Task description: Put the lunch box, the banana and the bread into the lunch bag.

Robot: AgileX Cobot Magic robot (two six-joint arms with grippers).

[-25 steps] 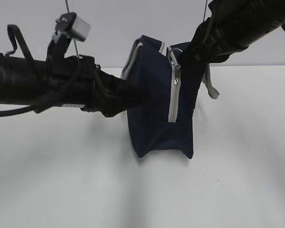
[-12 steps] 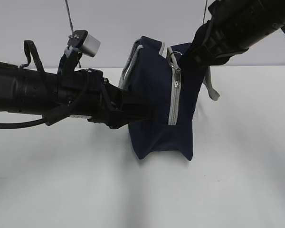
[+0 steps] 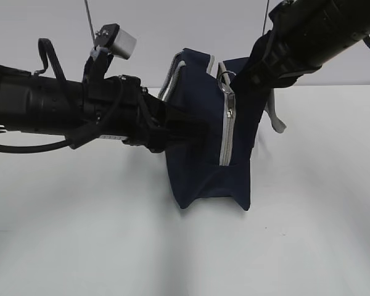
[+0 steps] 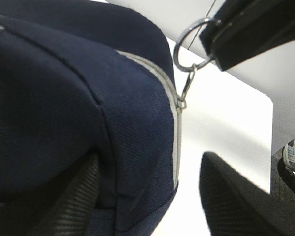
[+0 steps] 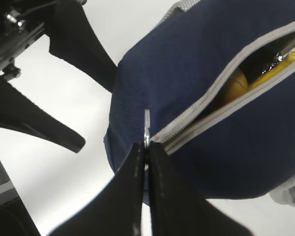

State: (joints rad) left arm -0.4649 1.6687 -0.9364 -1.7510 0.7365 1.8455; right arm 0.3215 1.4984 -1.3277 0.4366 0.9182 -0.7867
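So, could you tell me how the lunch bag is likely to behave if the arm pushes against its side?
The lunch bag is probably floppy: its fabric creases near the left gripper. It might tip, standing tall on a narrow base. The banana and bread visible through the zipper gap may steady it, and the right gripper pinches the zipper ring.

Your lunch bag [image 3: 200, 135] stands mid-table [image 3: 308, 234]; the left hand [image 4: 147, 196] straddles its left end, the right hand [image 5: 146, 162] above; inside, the banana [image 5: 275, 66] lies right of, probably, the bread [image 5: 234, 84].
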